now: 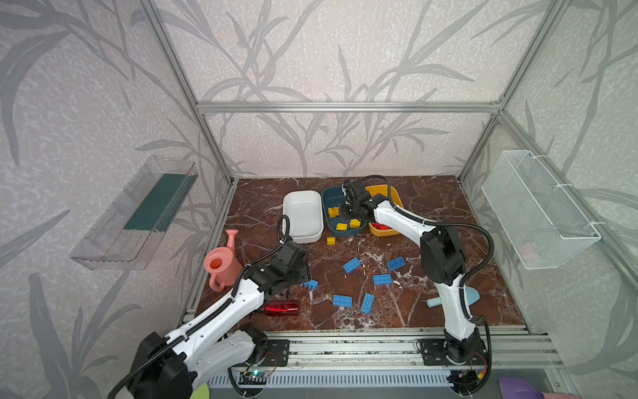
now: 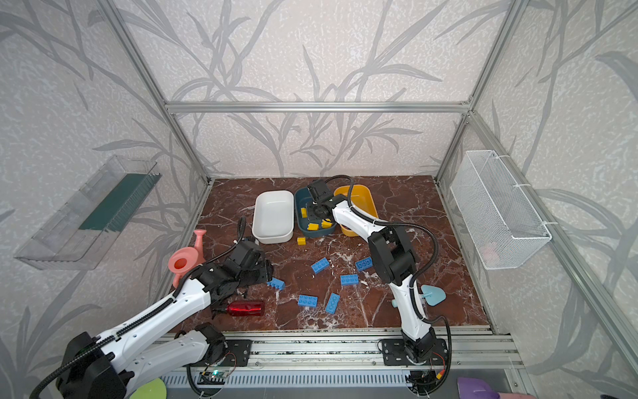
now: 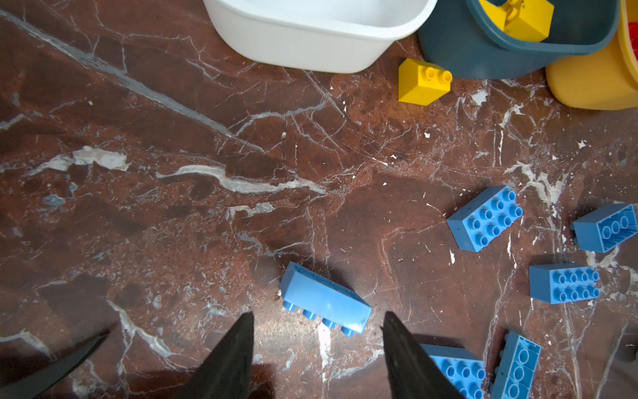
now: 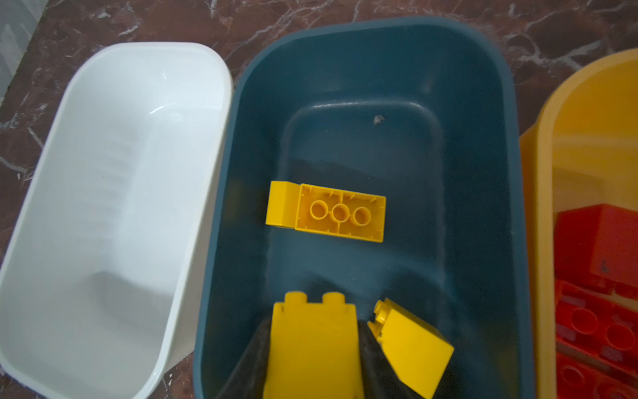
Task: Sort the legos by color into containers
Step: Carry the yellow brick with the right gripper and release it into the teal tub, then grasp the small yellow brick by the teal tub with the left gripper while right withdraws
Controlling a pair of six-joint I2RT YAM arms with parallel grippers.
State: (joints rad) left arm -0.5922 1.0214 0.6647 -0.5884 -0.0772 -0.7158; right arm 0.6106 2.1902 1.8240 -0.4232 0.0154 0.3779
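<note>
- Release height is the first worry. The right pincer point(image 4: 313, 323) is clenched on a yellow brick point(image 4: 312, 349) low inside the teal tub point(image 4: 483, 207), where other yellow bricks point(image 4: 340, 212) lie. If it lets go too high, the brick may bounce off one of them and perhaps clear the rim.
- Neighbouring tubs crowd in on both sides. The empty white tub point(image 4: 103, 172) stands on one side and the yellow tub point(image 4: 542, 172), holding red bricks point(image 4: 600, 276), on the other. A sideways drift before release would mix colours.
- The left pincer point(image 3: 318, 313) is released, its jaws apart. It is poised just short of a blue brick point(image 3: 324, 304) that lies on its side on the tabletop point(image 3: 172, 207), studs toward the tips. Closing on those smooth faces off-centre could squirt the brick away, or the tips could simply shove it forward.
- Tub colours do not match their contents, so a blue brick could wrongly end up in the teal tub instead of the white one.
- A loose yellow brick point(image 3: 423, 83) rests on the tabletop close to the tub walls, which looks awkward to straddle without nudging a tub.
</note>
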